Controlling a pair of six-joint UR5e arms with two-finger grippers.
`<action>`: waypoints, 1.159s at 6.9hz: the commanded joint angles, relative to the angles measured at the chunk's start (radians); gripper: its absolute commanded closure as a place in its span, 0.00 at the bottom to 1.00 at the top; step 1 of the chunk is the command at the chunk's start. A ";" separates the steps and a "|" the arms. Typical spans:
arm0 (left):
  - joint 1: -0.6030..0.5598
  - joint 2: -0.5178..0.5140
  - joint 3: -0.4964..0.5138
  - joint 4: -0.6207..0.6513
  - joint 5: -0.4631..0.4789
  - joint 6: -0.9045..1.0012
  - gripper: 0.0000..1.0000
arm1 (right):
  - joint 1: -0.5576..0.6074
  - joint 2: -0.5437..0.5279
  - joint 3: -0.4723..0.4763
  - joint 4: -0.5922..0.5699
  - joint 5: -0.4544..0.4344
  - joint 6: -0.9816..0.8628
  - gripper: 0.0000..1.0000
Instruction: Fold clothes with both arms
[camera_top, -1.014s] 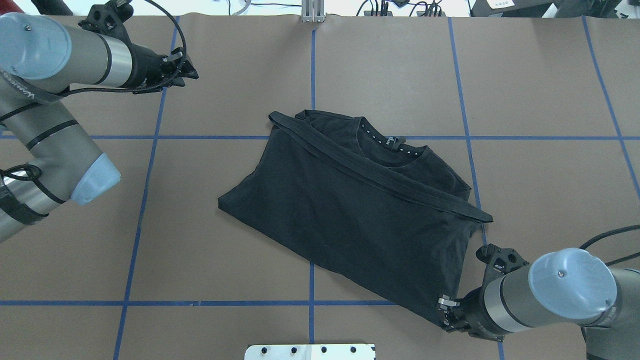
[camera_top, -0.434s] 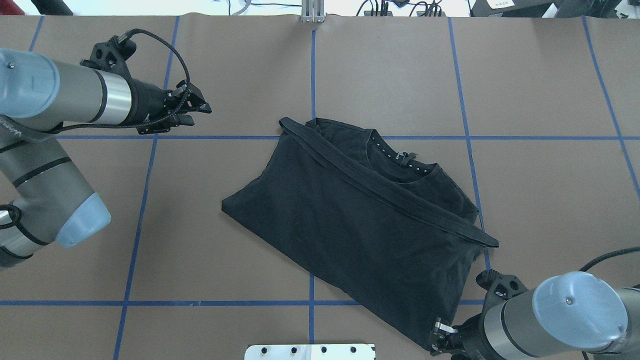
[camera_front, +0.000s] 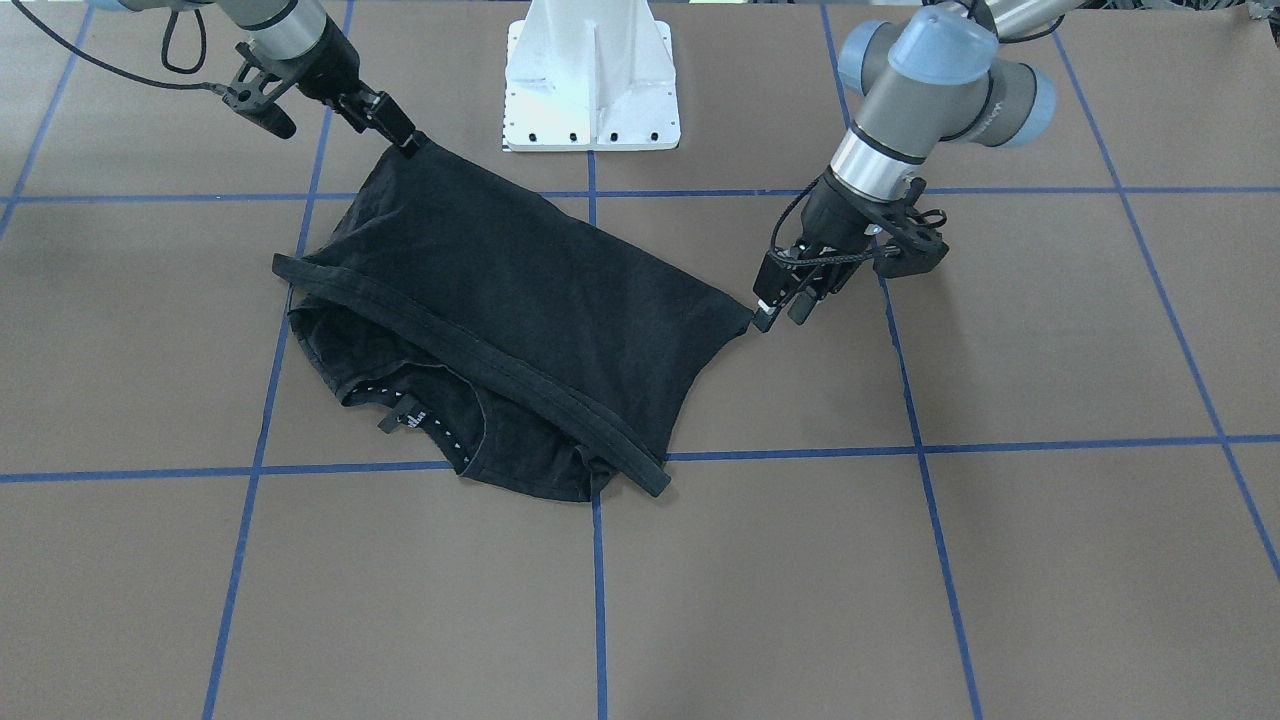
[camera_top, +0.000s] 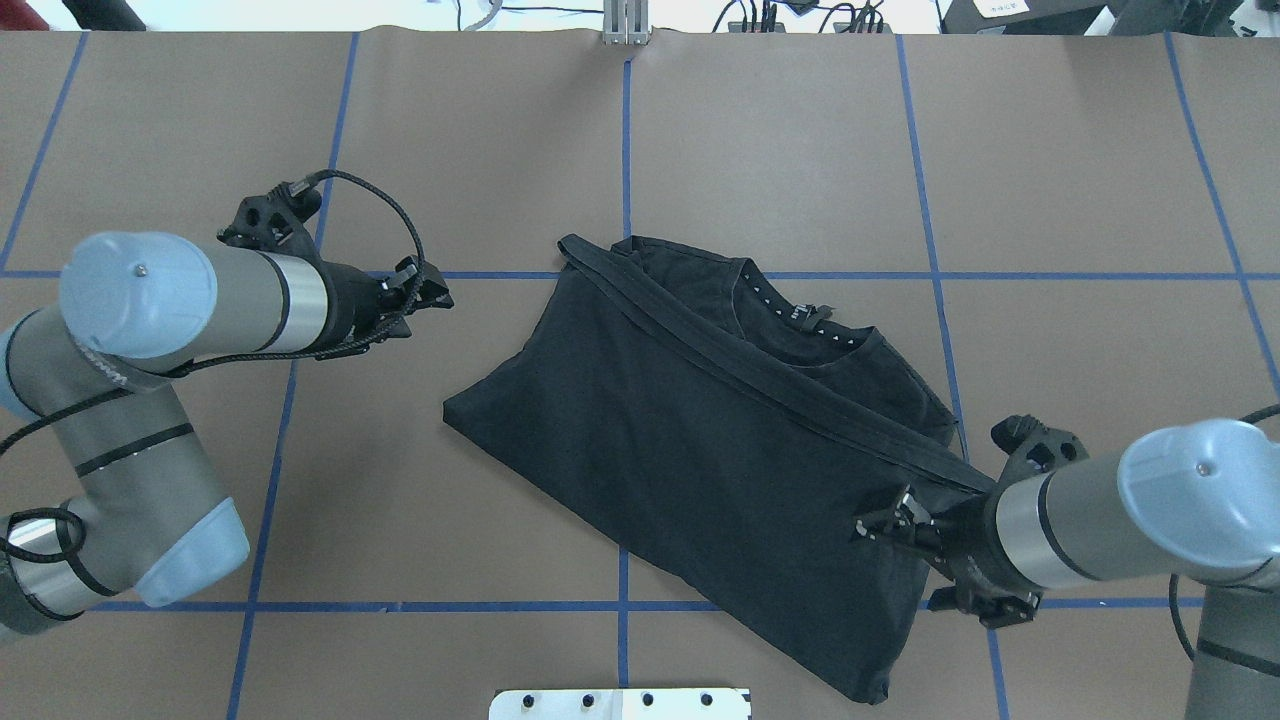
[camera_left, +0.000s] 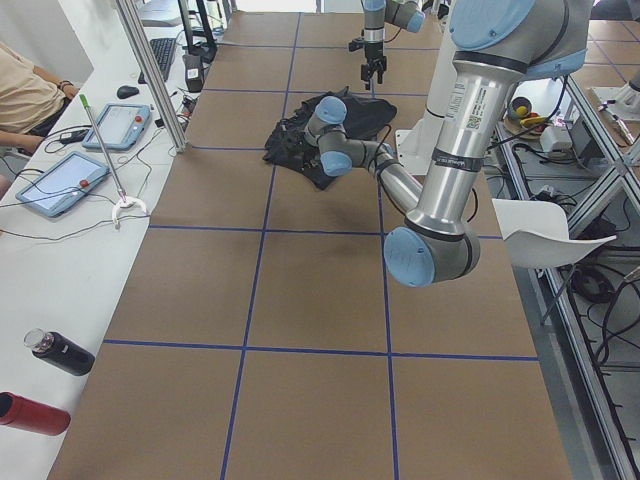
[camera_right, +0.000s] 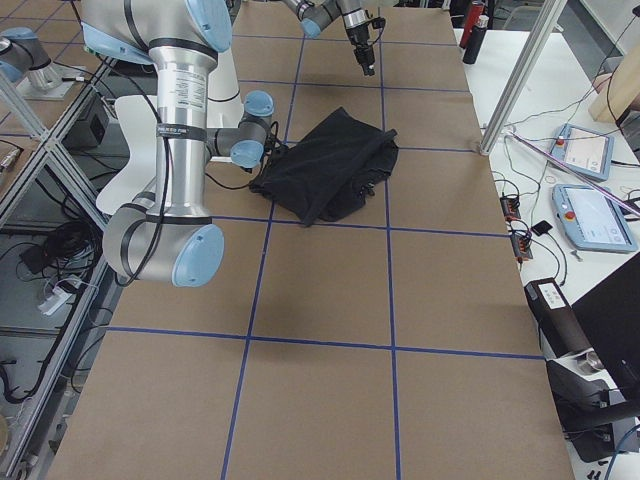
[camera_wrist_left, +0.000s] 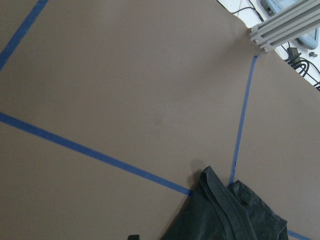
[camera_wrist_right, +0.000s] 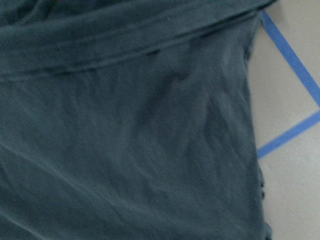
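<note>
The black T-shirt (camera_top: 700, 450) lies folded in half on the brown table, plain side up, with its collar (camera_top: 800, 315) showing at the far edge; the logo is hidden. It also shows in the front view (camera_front: 500, 270) and fills the right wrist view (camera_wrist_right: 125, 150). My right gripper (camera_top: 880, 522) hangs open over the shirt's right end, holding nothing; in the front view (camera_front: 400, 128) it sits by the near corner. My left gripper (camera_top: 432, 297) is open and empty, near the shirt's left corner (camera_top: 447, 410); its fingers (camera_front: 765, 318) show spread.
The white pedestal base (camera_front: 590, 80) stands at the robot's edge, close to the shirt's near corner. An aluminium post (camera_top: 625, 25) stands at the far edge. Blue tape lines grid the table. Tablets (camera_left: 60, 185) and bottles (camera_left: 60, 350) lie on the side bench.
The right gripper first dragged the shirt's corner toward the robot, then let go and moved up over the shirt. The left arm swung from the far left toward the shirt's left corner.
</note>
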 joint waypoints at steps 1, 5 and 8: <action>0.074 -0.014 0.037 0.028 0.051 -0.009 0.36 | 0.124 0.104 -0.085 -0.002 -0.011 -0.006 0.00; 0.113 -0.014 0.064 0.028 0.057 -0.006 0.38 | 0.179 0.135 -0.147 -0.004 -0.020 -0.058 0.00; 0.130 -0.016 0.090 0.028 0.058 -0.008 0.40 | 0.178 0.141 -0.172 -0.002 -0.020 -0.058 0.00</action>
